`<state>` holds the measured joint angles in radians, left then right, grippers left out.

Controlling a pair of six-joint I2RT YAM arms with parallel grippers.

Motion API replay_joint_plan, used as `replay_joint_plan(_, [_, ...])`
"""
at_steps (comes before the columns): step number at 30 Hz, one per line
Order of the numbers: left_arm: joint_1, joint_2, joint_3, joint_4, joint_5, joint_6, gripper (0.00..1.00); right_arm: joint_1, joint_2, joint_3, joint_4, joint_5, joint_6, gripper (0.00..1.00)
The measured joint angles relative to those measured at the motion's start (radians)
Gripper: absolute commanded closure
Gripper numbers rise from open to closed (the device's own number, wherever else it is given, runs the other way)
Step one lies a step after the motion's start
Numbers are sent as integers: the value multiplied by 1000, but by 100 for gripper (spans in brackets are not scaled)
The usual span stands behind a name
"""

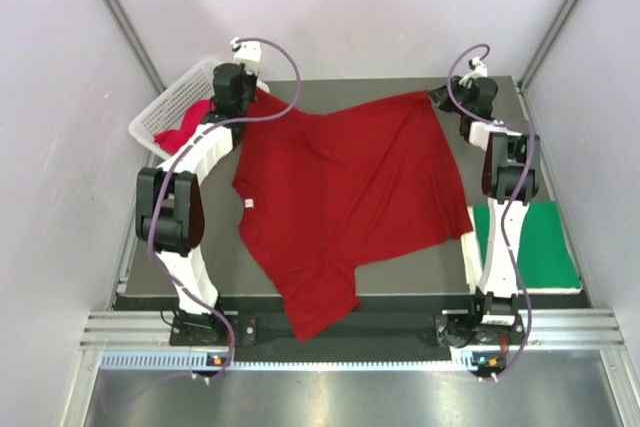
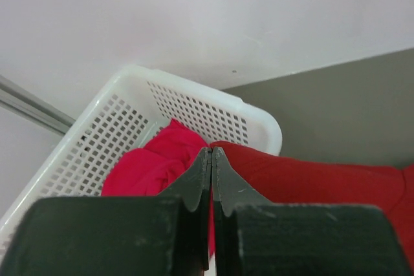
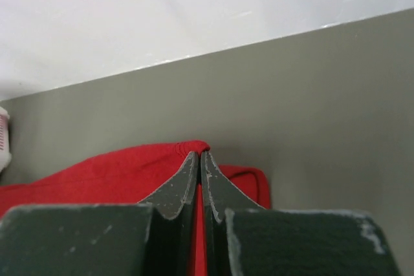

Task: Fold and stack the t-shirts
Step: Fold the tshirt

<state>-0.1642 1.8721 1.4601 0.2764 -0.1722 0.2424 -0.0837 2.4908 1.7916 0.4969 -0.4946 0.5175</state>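
Note:
A dark red t-shirt [image 1: 340,187] lies spread over the grey table, one sleeve hanging over the near edge. My left gripper [image 1: 243,97] is shut on its far left corner [image 2: 304,176] beside the basket. My right gripper [image 1: 452,97] is shut on its far right corner [image 3: 129,169]. A pinkish red t-shirt [image 1: 190,127] lies bunched in the basket; it also shows in the left wrist view [image 2: 155,163]. A bright green t-shirt [image 1: 535,242] lies folded flat at the right edge of the table.
A white lattice basket [image 1: 165,112] stands on the table's far left corner; its rim [image 2: 194,92] is just past my left fingers. White walls close in at the back and both sides. The grey table [image 1: 410,272] shows bare near the front.

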Motion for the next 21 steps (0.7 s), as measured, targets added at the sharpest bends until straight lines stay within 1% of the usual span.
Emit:
replay_joint_plan(7, [0, -59, -35, -107, 26, -4, 100, -28, -117, -120, 48, -4, 6, 100])
replay_joint_plan(14, [0, -155, -95, -208, 22, -21, 100, -48, -217, -295, 104, -8, 12, 100])
replay_joint_plan(17, [0, -209, -124, -254, 32, -60, 100, -53, -255, -377, 103, -8, 11, 100])
replay_joint_plan(21, [0, -303, -179, -330, 63, -130, 100, -61, -294, -433, 96, -11, 9, 100])
